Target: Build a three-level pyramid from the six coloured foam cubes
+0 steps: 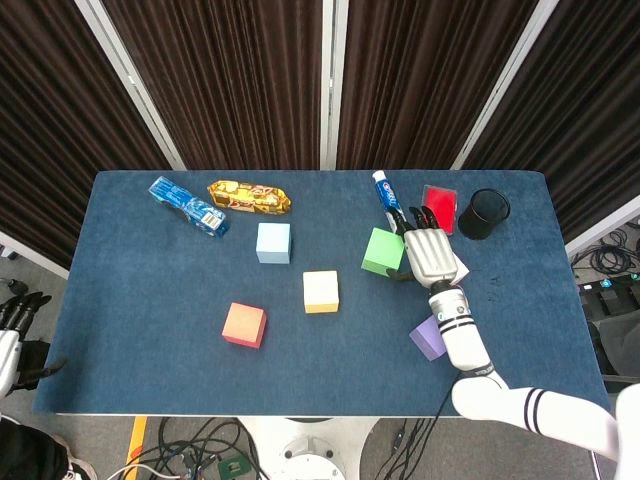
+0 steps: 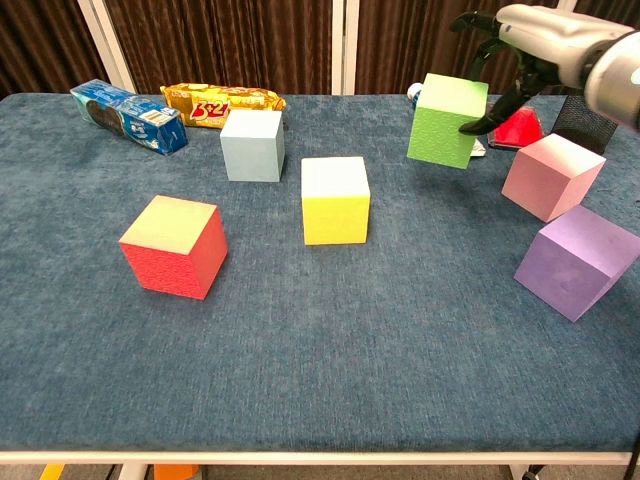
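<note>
Above the table's right side: the right hand point(image 2: 520, 45) grips the green cube point(image 2: 446, 119), lifted clear.
Left hand point(image 1: 12, 330): off the table edge; open and empty.
Advice: carry level, set square beside the yellow cube point(image 2: 335, 199).

Blue biscuit pack point(image 1: 189, 205), gold snack bag point(image 1: 250, 198), toothpaste tube point(image 1: 388, 201), red box point(image 1: 437, 205), black cup point(image 1: 483, 213).

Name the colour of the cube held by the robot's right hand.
Green cube, gripped by the right hand; clearest in the chest view.
</note>
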`<state>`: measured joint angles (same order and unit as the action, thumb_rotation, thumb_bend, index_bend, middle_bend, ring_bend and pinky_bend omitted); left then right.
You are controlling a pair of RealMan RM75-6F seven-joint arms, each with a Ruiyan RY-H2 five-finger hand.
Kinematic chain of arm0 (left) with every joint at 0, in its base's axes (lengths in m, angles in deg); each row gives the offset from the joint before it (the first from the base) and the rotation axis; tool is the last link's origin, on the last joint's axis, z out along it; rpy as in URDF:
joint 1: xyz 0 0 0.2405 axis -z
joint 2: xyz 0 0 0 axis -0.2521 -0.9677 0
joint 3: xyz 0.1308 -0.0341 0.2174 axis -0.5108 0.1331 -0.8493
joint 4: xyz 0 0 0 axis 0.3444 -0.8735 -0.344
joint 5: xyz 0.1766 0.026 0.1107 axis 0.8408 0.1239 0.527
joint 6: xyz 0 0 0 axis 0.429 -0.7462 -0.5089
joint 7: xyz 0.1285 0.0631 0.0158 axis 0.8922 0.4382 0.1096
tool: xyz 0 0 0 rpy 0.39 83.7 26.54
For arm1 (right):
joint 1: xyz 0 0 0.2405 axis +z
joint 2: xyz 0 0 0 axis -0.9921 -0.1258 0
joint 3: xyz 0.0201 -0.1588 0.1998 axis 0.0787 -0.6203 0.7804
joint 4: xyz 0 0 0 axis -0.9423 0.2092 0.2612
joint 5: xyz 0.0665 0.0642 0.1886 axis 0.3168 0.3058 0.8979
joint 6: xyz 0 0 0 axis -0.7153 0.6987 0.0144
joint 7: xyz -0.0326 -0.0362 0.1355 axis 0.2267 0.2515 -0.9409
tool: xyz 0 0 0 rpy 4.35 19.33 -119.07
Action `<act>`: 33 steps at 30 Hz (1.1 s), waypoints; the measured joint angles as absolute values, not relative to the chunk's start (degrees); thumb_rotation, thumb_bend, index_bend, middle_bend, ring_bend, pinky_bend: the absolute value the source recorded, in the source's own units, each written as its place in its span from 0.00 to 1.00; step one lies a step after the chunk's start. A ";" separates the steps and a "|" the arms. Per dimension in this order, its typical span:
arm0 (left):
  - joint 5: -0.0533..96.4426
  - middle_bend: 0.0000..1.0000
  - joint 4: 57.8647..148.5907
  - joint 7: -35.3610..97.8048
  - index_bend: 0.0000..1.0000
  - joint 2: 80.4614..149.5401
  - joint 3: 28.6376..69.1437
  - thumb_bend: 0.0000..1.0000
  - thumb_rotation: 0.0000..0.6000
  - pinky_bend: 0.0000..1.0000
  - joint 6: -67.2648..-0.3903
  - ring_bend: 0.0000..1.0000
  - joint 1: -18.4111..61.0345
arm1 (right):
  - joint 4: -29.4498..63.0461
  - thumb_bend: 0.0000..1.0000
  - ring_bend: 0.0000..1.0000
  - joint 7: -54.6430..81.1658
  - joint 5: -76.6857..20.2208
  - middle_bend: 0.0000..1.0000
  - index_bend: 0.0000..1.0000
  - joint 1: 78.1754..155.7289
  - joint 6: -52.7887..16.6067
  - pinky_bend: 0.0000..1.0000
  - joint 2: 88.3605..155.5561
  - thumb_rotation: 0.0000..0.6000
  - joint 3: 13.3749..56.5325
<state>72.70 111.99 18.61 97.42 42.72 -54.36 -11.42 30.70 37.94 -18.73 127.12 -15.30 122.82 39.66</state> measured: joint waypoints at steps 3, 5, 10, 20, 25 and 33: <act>72.55 0.12 112.34 19.23 0.15 97.42 43.16 0.00 1.00 0.13 -53.84 0.05 -10.77 | 29.46 0.31 0.06 29.96 -24.84 0.47 0.00 126.20 -11.30 0.00 119.83 1.00 37.90; 72.42 0.12 112.54 19.58 0.15 97.42 43.42 0.00 1.00 0.13 -53.51 0.05 -10.36 | 28.01 0.31 0.05 24.09 -29.39 0.46 0.00 125.85 -8.82 0.00 118.46 1.00 36.73; 72.04 0.12 112.96 20.19 0.15 97.33 43.77 0.00 1.00 0.13 -52.70 0.05 -9.66 | 23.57 0.31 0.03 11.12 -39.39 0.44 0.00 126.07 -3.99 0.00 117.09 1.00 34.34; 71.43 0.12 114.27 20.31 0.15 95.93 43.67 0.00 1.00 0.13 -52.90 0.05 -10.02 | 14.56 0.30 0.03 1.89 -51.60 0.43 0.00 129.60 -2.73 0.00 119.75 1.00 31.54; 71.48 0.12 114.14 20.44 0.15 96.12 43.44 0.00 1.00 0.13 -52.42 0.05 -9.84 | 13.70 0.29 0.03 0.98 -53.12 0.43 0.00 130.54 -3.22 0.00 121.41 1.00 30.92; 71.87 0.12 113.36 20.00 0.15 96.37 43.12 0.00 1.00 0.13 -52.51 0.05 -9.82 | 12.39 0.29 0.03 1.70 -52.87 0.43 0.00 131.17 -3.71 0.00 124.10 1.00 30.75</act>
<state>71.87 113.36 20.00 96.37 43.12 -52.51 -9.82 12.39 1.70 -52.87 131.17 -3.71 124.10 30.75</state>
